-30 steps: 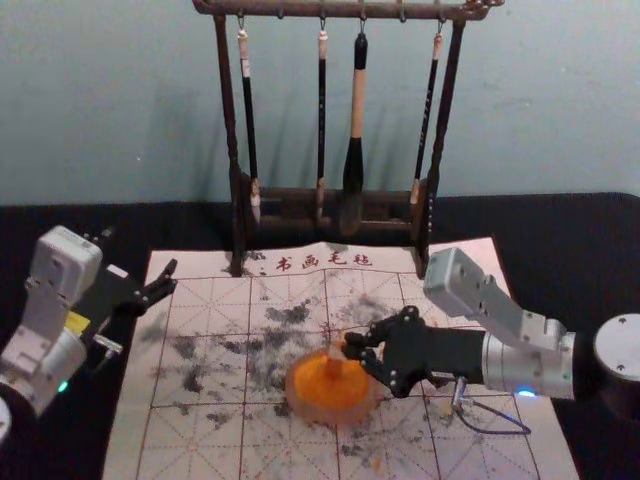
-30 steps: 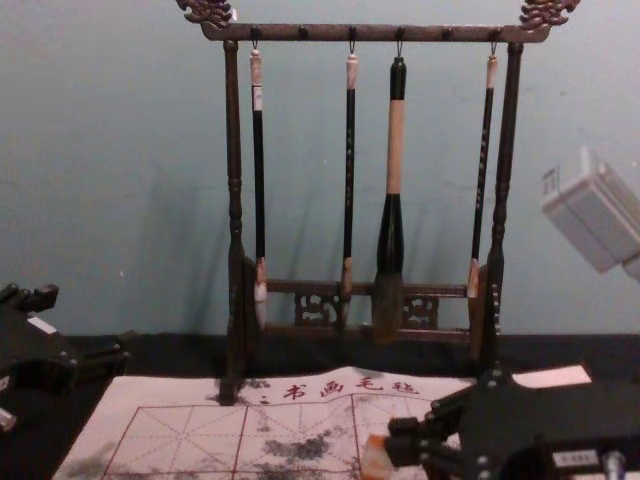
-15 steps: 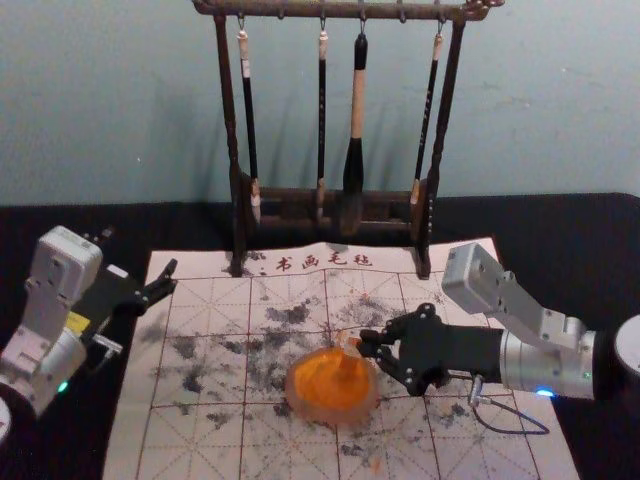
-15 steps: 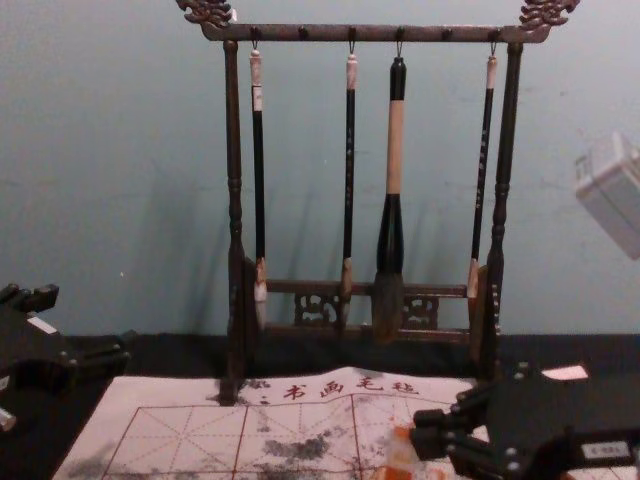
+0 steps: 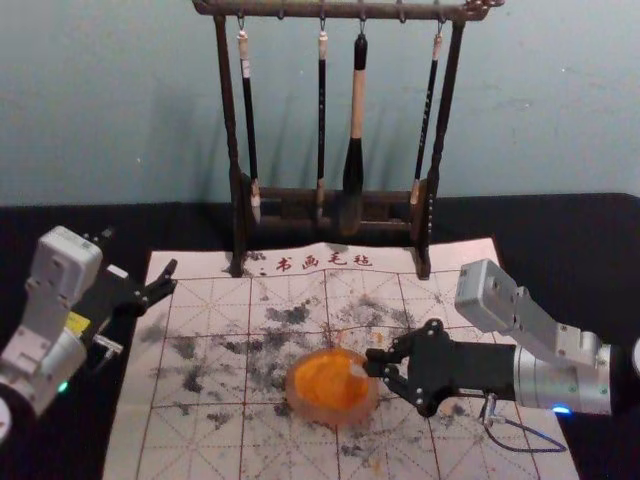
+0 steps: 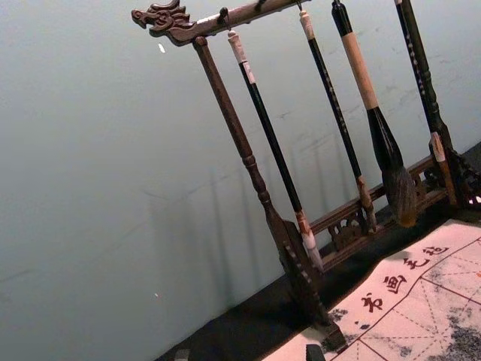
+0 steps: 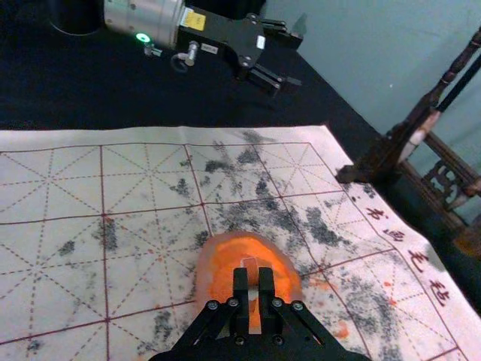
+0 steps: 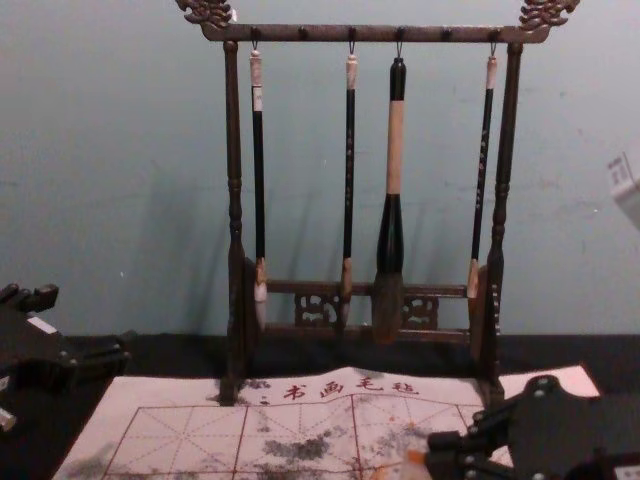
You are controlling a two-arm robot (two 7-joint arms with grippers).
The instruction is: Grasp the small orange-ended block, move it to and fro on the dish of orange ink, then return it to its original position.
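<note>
My right gripper [image 5: 373,364] reaches in from the right, shut on the small block [image 5: 357,370], at the right part of the orange ink dish [image 5: 330,385]. In the right wrist view the right gripper [image 7: 253,289] pinches the pale block [image 7: 252,272], which stands over the dish [image 7: 212,274]; its lower end cannot be made out against the ink. In the chest view, an orange patch of the block [image 8: 414,457] shows beside the right gripper [image 8: 432,458]. My left gripper [image 5: 165,280] is parked at the left with its fingers apart; its tips show in the left wrist view [image 6: 248,353].
A gridded, ink-stained felt mat [image 5: 205,440] lies under the dish on the black table [image 5: 560,225]. Behind it stands a dark wooden rack [image 5: 228,110] with hanging brushes, among them a thick one [image 5: 357,105]. A cable loops below the right wrist.
My right gripper has moved rightward with the block, from around the dish's upper middle toward its right side, lately also nearer the body. The left arm has stayed still.
</note>
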